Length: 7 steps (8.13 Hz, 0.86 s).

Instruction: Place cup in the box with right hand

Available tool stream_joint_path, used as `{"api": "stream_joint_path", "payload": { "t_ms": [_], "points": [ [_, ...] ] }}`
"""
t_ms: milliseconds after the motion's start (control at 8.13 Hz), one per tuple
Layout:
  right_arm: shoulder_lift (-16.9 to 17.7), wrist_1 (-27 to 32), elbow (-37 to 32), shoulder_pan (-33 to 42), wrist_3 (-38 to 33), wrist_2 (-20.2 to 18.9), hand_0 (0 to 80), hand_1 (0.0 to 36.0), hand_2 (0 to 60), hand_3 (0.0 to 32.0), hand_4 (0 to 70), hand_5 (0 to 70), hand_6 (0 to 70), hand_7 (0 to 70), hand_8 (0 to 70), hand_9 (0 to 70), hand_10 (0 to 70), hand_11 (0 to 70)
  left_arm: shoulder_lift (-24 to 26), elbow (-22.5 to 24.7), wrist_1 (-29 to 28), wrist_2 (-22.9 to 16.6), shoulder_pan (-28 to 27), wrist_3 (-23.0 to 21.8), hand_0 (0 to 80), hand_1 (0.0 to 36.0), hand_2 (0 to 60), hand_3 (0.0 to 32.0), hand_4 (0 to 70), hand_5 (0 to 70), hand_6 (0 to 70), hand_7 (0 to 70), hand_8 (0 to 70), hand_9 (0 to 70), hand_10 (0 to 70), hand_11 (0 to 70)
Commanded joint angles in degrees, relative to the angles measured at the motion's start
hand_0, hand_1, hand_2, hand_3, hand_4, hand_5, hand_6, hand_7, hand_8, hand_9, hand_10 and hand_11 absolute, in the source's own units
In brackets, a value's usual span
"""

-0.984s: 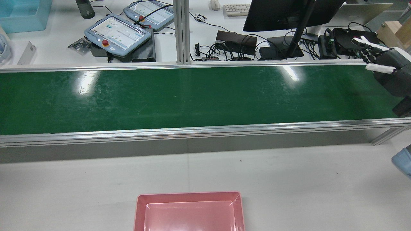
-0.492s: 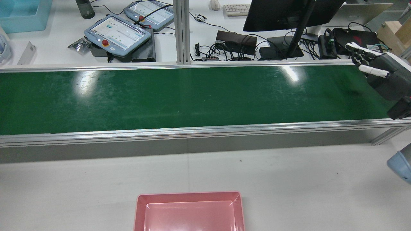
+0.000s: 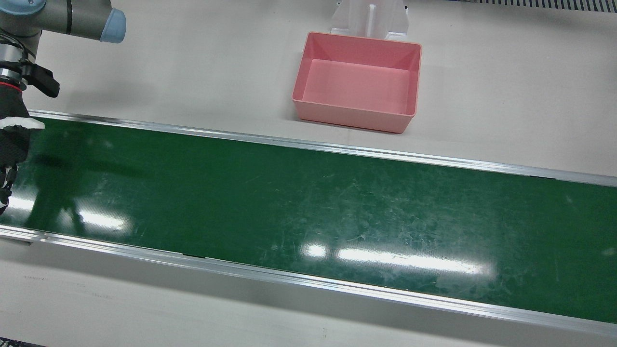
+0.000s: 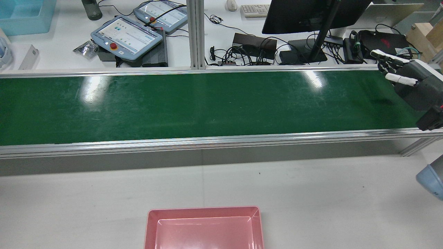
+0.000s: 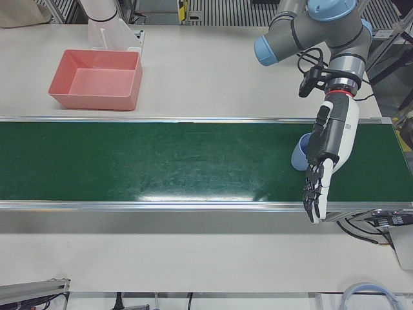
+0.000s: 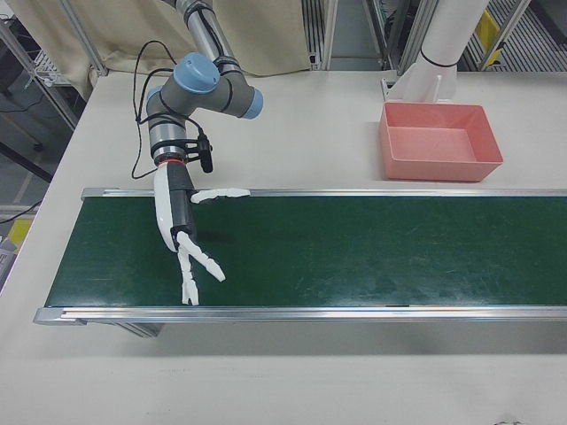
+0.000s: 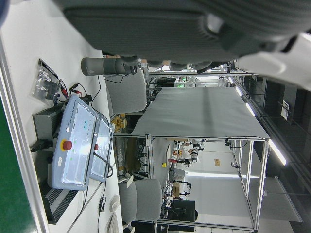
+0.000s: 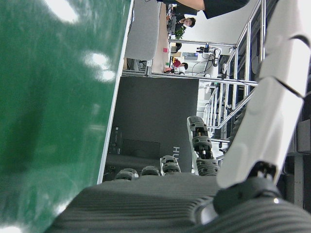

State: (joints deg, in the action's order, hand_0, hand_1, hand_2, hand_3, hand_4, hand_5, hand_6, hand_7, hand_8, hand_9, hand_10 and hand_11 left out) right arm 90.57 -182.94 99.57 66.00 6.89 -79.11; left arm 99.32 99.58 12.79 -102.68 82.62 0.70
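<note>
My right hand (image 6: 188,239) hangs left-of-centre over the green belt (image 6: 354,248) with fingers spread, empty; the pink box (image 6: 438,142) sits upper right.

A long green conveyor belt (image 3: 308,207) crosses the white table (image 3: 193,62). A pink box (image 3: 357,81) sits on the table; a blue cup (image 5: 300,152) rests on the belt.

The left hand (image 5: 329,145) covers most of the blue cup (image 5: 299,153) (just its left side shows), and the pink box (image 4: 204,228) gets cropped at the bottom.
</note>
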Motion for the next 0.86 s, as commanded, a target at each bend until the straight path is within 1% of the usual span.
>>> {"api": "stream_joint_path", "payload": {
  "t_ms": [0,369,492,738],
  "points": [
    [0.14,0.21,0.01,0.09,-0.3,-0.08,48.5,17.8,11.6,0.0,5.9,4.2,3.3,7.9,0.0,0.1,0.1,1.7,0.0,-0.09,-0.05,0.02,0.0,0.0,0.0,0.0,0.0,0.0,0.0,0.0,0.0,0.0,0.0,0.0,0.0,0.0],
    [0.14,0.21,0.01,0.0,-0.3,-0.08,48.4,18.1,13.0,0.0,5.8,4.2,3.3,8.0,0.0,0.2,0.0,1.6,0.0,0.0,-0.05,0.03,0.0,0.0,0.0,0.0,0.0,0.0,0.0,0.0,0.0,0.0,0.0,0.0,0.0,0.0],
    [0.14,0.21,0.01,0.09,-0.3,-0.08,48.2,18.2,14.3,0.0,5.4,4.3,3.4,8.2,0.0,0.2,0.1,1.8,0.0,0.0,0.04,0.03,0.0,0.0,0.0,0.0,0.0,0.0,0.0,0.0,0.0,0.0,0.0,0.0,0.0,0.0],
    [0.14,0.21,0.01,0.0,-0.21,-0.08,48.5,18.4,14.4,0.0,5.3,4.3,3.5,8.7,0.0,0.3,0.1,1.9,0.0,0.0,0.04,0.03,0.0,0.0,0.0,0.0,0.0,0.0,0.0,0.0,0.0,0.0,0.0,0.0,0.0,0.0]
  ]
}}
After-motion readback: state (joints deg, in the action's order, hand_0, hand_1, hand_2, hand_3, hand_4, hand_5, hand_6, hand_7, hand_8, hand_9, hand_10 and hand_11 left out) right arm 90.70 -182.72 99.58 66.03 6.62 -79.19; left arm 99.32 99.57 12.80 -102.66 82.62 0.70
